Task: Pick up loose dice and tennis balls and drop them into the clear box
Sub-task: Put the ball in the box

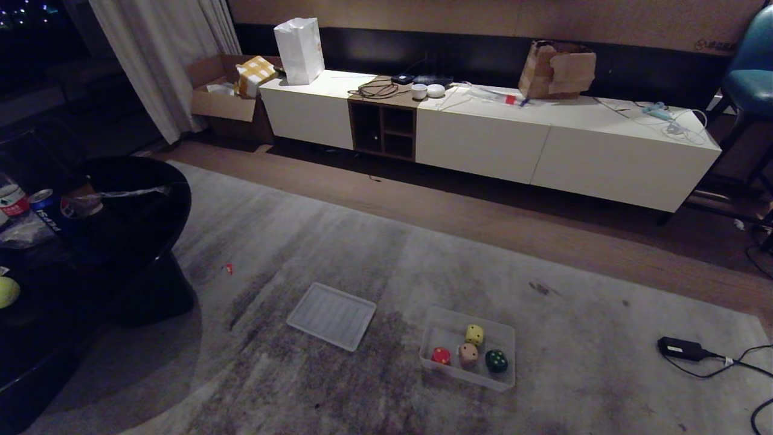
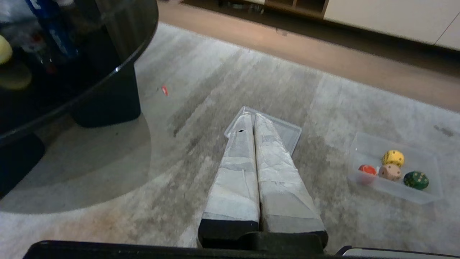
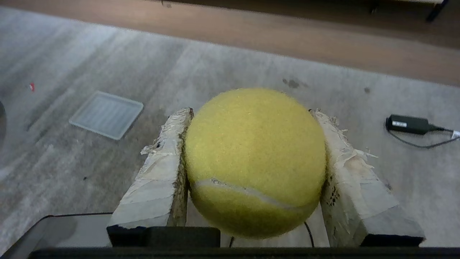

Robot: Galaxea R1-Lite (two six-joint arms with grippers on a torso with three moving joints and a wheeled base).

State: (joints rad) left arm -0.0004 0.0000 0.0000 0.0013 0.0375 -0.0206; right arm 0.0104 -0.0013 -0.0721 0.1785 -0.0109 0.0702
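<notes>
My right gripper (image 3: 251, 112) is shut on a yellow-green tennis ball (image 3: 254, 162), held above the grey rug. The clear box (image 1: 448, 331) lies on the rug with several dice in it: yellow (image 1: 474, 334), red (image 1: 441, 355), tan (image 1: 468, 353) and dark green (image 1: 496, 360). A second tennis ball (image 1: 7, 292) rests on the black table at the far left. My left gripper (image 2: 252, 116) is shut and empty, hanging over the rug; the clear box (image 2: 363, 144) lies off to its side. Neither arm shows in the head view.
A flat ribbed panel (image 1: 331, 315) lies left of the box. The black round table (image 1: 139, 199) carries cans and bottles. A power adapter with cable (image 1: 682, 347) lies on the rug at right. A low white cabinet (image 1: 483, 139) runs along the back wall.
</notes>
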